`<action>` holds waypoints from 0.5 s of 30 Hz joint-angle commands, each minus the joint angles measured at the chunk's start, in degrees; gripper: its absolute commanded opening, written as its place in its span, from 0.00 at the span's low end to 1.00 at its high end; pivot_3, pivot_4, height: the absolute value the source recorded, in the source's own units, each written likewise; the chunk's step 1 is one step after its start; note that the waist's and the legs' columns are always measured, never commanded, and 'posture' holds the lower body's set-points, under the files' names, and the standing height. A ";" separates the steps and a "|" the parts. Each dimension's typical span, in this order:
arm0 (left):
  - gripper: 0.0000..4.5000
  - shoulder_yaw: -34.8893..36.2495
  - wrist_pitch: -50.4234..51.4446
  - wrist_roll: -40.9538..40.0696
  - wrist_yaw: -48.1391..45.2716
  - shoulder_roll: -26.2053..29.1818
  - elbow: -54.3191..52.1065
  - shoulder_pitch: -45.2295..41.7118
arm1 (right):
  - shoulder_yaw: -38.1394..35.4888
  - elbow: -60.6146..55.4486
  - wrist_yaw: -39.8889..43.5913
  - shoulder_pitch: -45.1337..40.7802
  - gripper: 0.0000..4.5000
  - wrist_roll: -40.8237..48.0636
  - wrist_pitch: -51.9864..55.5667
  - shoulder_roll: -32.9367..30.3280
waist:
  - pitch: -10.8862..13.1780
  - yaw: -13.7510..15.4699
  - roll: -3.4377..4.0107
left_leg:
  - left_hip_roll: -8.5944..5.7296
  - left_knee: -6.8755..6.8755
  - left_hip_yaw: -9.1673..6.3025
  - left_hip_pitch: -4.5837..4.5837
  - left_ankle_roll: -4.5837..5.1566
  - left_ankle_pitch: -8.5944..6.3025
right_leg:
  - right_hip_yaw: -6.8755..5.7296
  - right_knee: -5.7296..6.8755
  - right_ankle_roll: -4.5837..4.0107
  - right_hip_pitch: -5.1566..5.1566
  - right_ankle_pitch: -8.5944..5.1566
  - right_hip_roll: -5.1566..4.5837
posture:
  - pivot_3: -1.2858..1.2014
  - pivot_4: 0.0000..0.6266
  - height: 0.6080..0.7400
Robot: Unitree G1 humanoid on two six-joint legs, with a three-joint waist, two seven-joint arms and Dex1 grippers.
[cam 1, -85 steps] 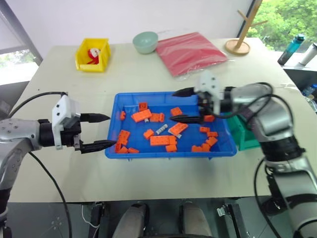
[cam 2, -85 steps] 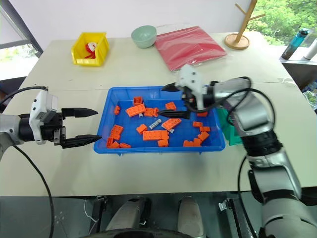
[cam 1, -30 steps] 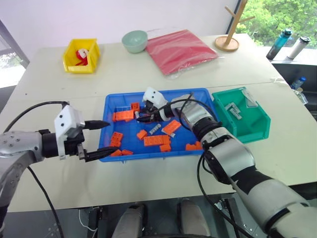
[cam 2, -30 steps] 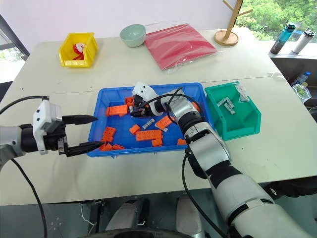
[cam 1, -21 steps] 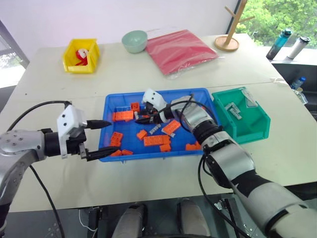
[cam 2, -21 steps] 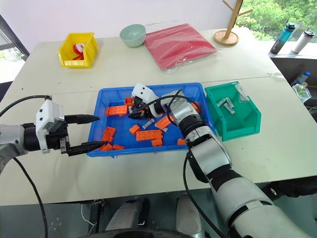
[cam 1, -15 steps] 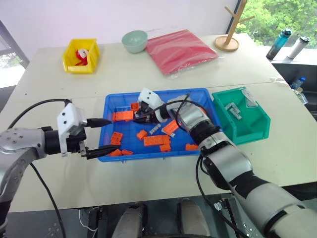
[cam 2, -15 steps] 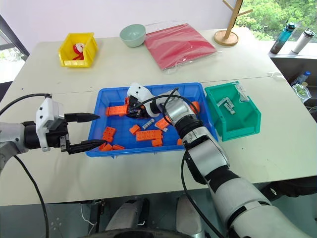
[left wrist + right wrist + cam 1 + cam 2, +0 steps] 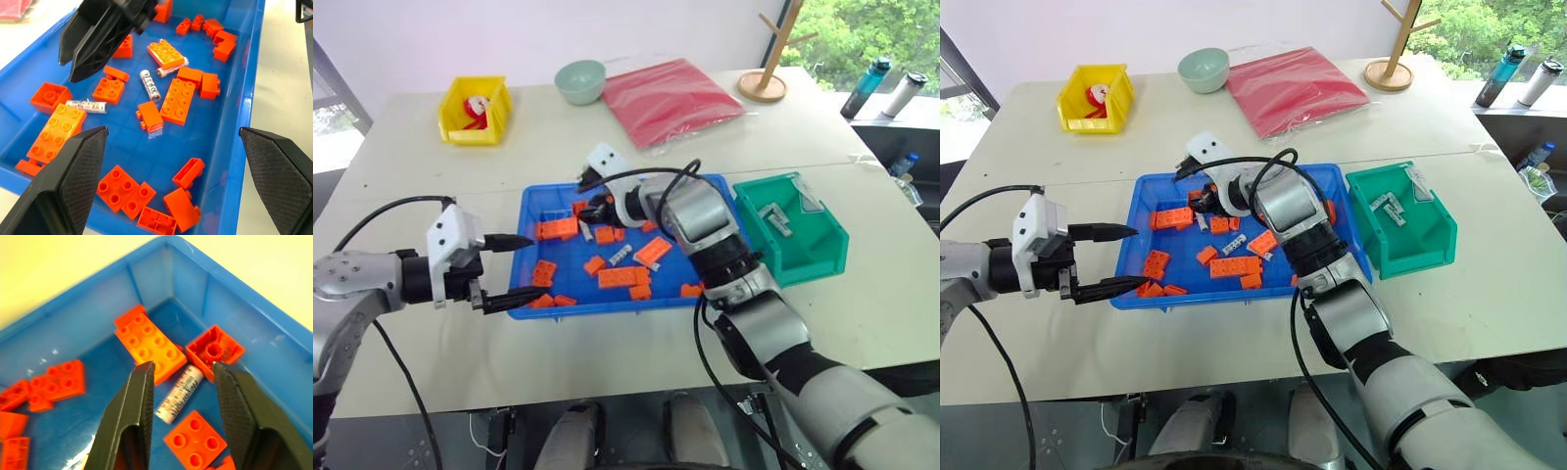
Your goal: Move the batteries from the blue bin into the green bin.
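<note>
Currently the blue bin (image 9: 530,208) occupies the centre of the left eye view, resting on the pale table (image 9: 431,186). It contains scattered orange bricks (image 9: 623,277) and loose batteries. One battery (image 9: 180,393) lies on the bin floor near the upper-left inner corner of the bin, beside a long orange brick (image 9: 149,345) and an upturned square brick (image 9: 214,351). In the left wrist view, two more batteries (image 9: 150,84) lie side by side near the middle of the bin, and a further one (image 9: 86,106) lies toward the left of that frame.

The right gripper (image 9: 588,201) sits above the upper-left part of the bin. In the right wrist view its two black fingers (image 9: 129,416) stand apart, one on each side of the corner battery and above it. No contact with the battery is visible, and nothing is held between the fingers.

The left gripper (image 9: 520,267) is at centre-left of the left eye view, at the left rim of the blue bin. Its fingers are spread wide, one over the rim and one just inside the lower-left corner, and they hold nothing.

The green bin (image 9: 822,250) stands just right of the blue bin, at centre-right. Pale grey cylindrical items (image 9: 774,217) lie inside it.

A yellow bin (image 9: 475,105) stands at upper left. A pale green bowl (image 9: 579,81) and a red pouch (image 9: 668,96) lie at upper centre, and a wooden stand (image 9: 770,73) is at upper right.
</note>
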 commanded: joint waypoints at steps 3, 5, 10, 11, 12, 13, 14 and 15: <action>1.00 2.00 0.38 -1.38 0.16 0.34 1.87 -3.31 | 1.69 0.50 -2.66 1.53 0.43 1.30 -1.20 1.29 | 0.00 0.04 0.00 | -0.03 0.01 0.00 0.00 0.00 0.00 | 0.01 0.00 0.00 0.01 0.00 -0.02 | 0.52 0.24 0.82; 1.00 2.12 0.06 -0.87 -0.29 0.91 2.27 -3.54 | 1.44 4.03 -4.20 1.26 0.48 1.16 -3.63 2.10 | 0.00 -0.11 -0.01 | -0.03 0.01 0.01 0.00 0.00 0.00 | 0.02 0.00 0.00 0.00 0.00 -0.02 | 0.52 0.24 0.82; 1.00 2.52 -0.06 -0.64 -0.50 1.38 1.79 -2.98 | 1.62 9.58 -5.82 0.23 0.93 1.10 -8.18 2.47 | 0.00 -0.28 0.00 | -0.01 0.01 0.02 0.00 0.00 0.00 | 0.01 0.02 0.00 -0.04 0.00 -0.01 | 0.52 0.24 0.82; 1.00 2.66 0.00 -0.70 -0.44 1.41 1.57 -2.80 | 1.69 10.25 -5.85 0.14 0.98 1.15 -8.58 2.48 | 0.00 -0.28 -0.01 | -0.01 0.01 0.02 0.00 0.00 0.00 | 0.01 0.02 0.00 -0.04 0.00 -0.01 | 0.52 0.24 0.82; 1.00 2.80 0.06 -0.77 -0.38 1.43 1.37 -2.63 | 1.94 10.81 -5.72 0.12 0.98 1.14 -9.02 2.42 | 0.00 -0.29 -0.01 | -0.01 0.02 0.02 0.00 0.00 0.00 | 0.01 0.02 0.00 -0.04 0.00 -0.01 | 0.52 0.24 0.82; 1.00 3.03 0.18 -0.89 -0.22 1.42 1.03 -2.38 | 2.36 11.60 -5.65 0.33 0.98 0.93 -9.82 2.40 | 0.00 -0.29 0.00 | -0.01 0.01 0.02 0.00 0.00 0.00 | 0.01 0.02 0.00 -0.03 0.00 0.00 | 0.52 0.24 0.82; 1.00 3.20 0.28 -1.01 -0.09 1.41 0.79 -2.18 | 2.74 12.29 -5.57 0.48 0.98 0.74 -10.55 2.43 | 0.00 -0.29 -0.01 | -0.01 0.01 0.02 0.00 0.00 0.00 | 0.01 0.02 0.00 -0.03 0.00 0.00 | 0.52 0.24 0.82; 1.00 3.28 0.33 -1.05 0.05 1.39 0.63 -2.07 | 3.07 13.04 -5.49 0.49 0.98 0.61 -11.21 2.63 | 0.00 -0.29 -0.01 | -0.01 0.01 0.02 0.00 0.00 0.00 | 0.01 0.02 0.00 -0.03 0.00 0.00 | 0.52 0.24 0.82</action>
